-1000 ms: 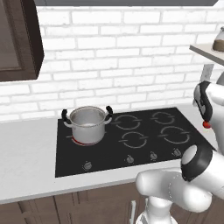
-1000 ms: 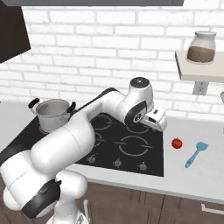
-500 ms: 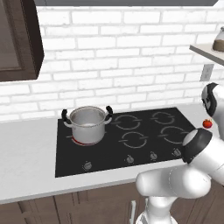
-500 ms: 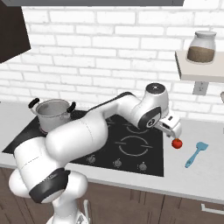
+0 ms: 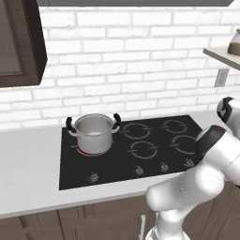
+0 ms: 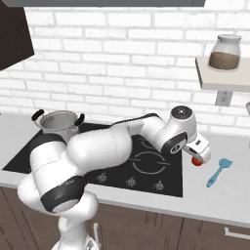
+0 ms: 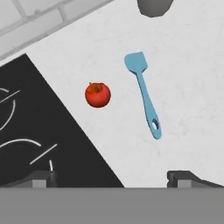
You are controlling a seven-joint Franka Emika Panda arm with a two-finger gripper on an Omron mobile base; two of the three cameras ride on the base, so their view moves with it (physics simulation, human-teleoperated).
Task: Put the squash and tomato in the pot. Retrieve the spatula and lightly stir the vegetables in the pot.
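Two gripper [image 7: 112, 177] tips wide apart, empty, above tomato [image 7: 97, 95].

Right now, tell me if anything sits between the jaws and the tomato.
Nothing visible does. In the hand view the tomato lies alone on bare counter ahead of the open gripper; the spatula lies beside it, apart.

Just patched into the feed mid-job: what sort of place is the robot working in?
A simulated home kitchen, by the look of it: a black cooktop set in a grey counter, a steel pot on a burner, and a white brick wall behind.
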